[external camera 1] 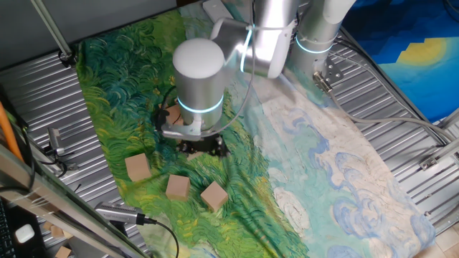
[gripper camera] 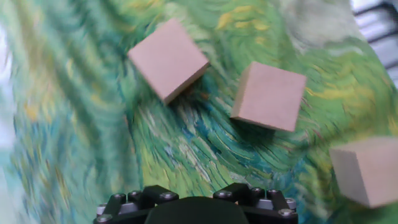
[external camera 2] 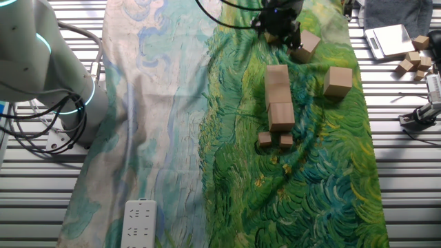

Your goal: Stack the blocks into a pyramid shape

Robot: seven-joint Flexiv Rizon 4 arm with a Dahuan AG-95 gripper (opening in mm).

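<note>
three loose blocks (external camera 1: 177, 186) lie on the cloth (external camera 2: 310, 179) beneath the gripper (external camera 1: 202, 145) – a row (with two smaller cubes) is laid further off. fingers are spread wide. one block should be centred under the hand and squared to its faces before descent.

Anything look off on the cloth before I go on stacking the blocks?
Nothing damaged or spilled. The loose blocks lie turned at different angles on the painted cloth, not squared to each other. Small wooden pieces sit off the cloth on the slatted table.
</note>
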